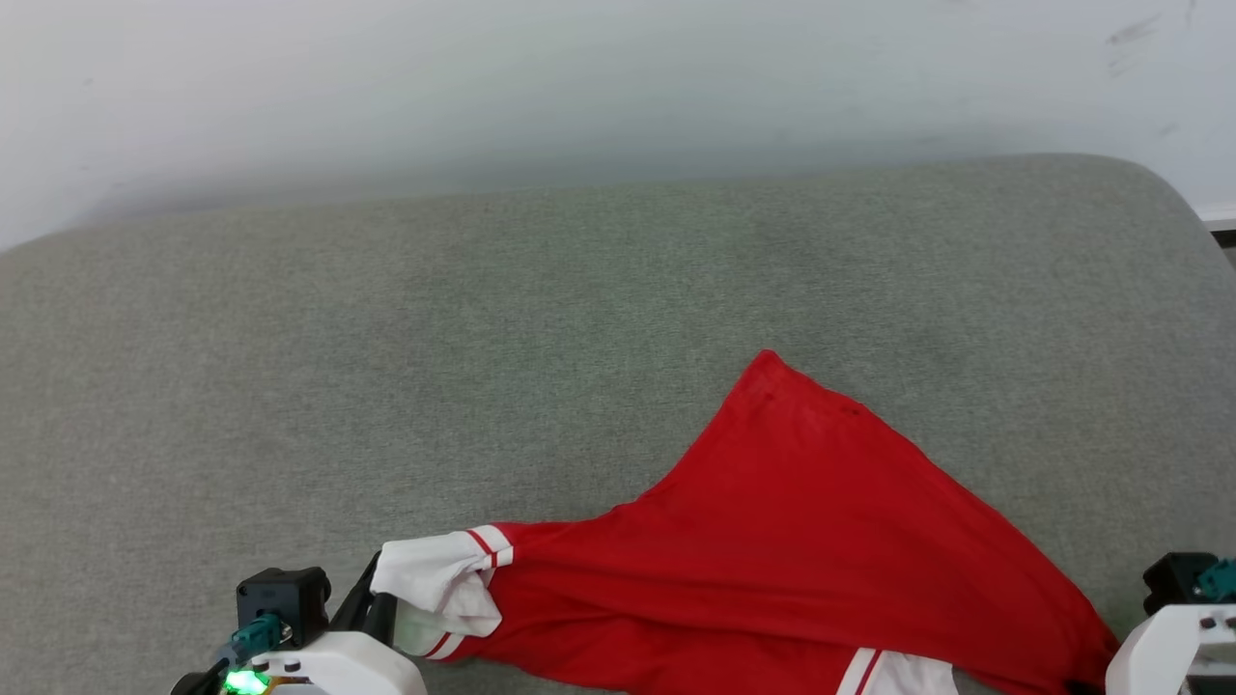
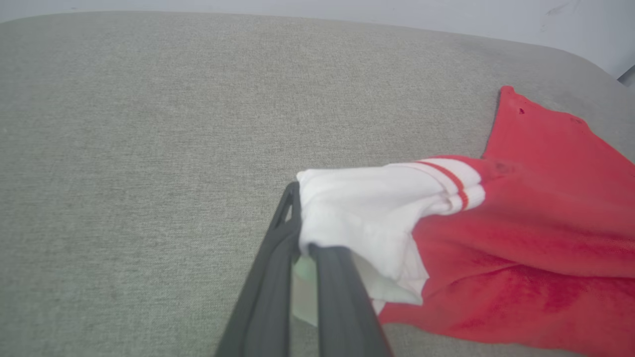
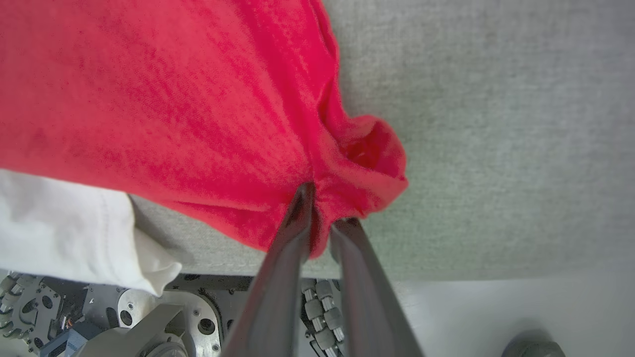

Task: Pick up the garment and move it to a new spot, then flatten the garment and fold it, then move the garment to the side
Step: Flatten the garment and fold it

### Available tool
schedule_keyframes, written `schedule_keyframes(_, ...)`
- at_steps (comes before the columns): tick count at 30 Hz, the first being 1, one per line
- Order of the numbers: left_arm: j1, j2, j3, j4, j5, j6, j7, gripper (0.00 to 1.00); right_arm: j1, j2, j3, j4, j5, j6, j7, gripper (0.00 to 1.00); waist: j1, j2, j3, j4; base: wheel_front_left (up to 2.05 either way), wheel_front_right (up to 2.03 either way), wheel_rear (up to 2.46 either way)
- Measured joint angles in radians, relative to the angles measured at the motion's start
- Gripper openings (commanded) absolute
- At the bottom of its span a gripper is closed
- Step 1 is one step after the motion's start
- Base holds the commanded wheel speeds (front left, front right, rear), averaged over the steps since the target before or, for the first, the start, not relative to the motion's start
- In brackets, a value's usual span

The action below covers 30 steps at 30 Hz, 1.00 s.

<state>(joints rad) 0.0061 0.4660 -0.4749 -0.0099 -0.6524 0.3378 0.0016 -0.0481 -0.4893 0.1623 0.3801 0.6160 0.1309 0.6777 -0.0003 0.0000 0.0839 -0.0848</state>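
Currently the garment (image 1: pixel 801 521) lies on the near right part of the grey cushion (image 1: pixel 386 338). Its red body fans out toward the far side to a single peaked corner, and its near edge hangs over the cushion's near rim. Your left end effector (image 2: pixel 303 223) is clamped on the bunched white sleeve (image 2: pixel 367 208) at the garment's left end; its fingers are closed with cloth pinched between them. Your right end effector (image 3: pixel 325 208) is at the right end, with a gathered knot of red hem between its two fingers. Those fingers stand a narrow slit apart, so you cannot tell from the frames whether they bite the cloth or merely bracket it. A second white sleeve (image 3: pixel 59 228) droops off the near edge above the robot's base (image 3: pixel 149 317). Judgement: the move to a new spot looks done or nearly so, and flattening is the step in hand, since the cloth is creased and skewed rather than spread. For the next move, confirm the right-hand grip first. Then draw the two ends apart left and right to take out the slack. Carry the near edge farther onto the cushion so no sleeve overhangs, and lower it flat before releasing.
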Motion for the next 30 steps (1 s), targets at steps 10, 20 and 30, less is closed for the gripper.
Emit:
schedule_keyframes(10,0.008,0.011,-0.003,-0.028,0.002,0.011,0.015,0.0,0.017,0.156,-0.184,-0.193,-0.118,0.0,-0.343,1.0,0.0001,0.0,-0.003,-0.017,0.0,0.0,0.0)
schedule_keyframes(20,-0.103,-0.017,-0.034,-0.04,0.027,-0.015,0.017,0.0,-0.225,0.172,-0.131,-0.114,-0.105,0.0,-0.355,1.0,0.0002,0.0,0.074,0.043,0.0,0.0,0.0)
schedule_keyframes(30,-0.249,-0.063,-0.086,-0.009,0.077,-0.066,0.006,0.0,-0.527,0.092,0.042,-0.009,-0.061,0.0,0.032,1.0,0.0003,0.0,0.184,0.146,0.0,0.0,0.0)
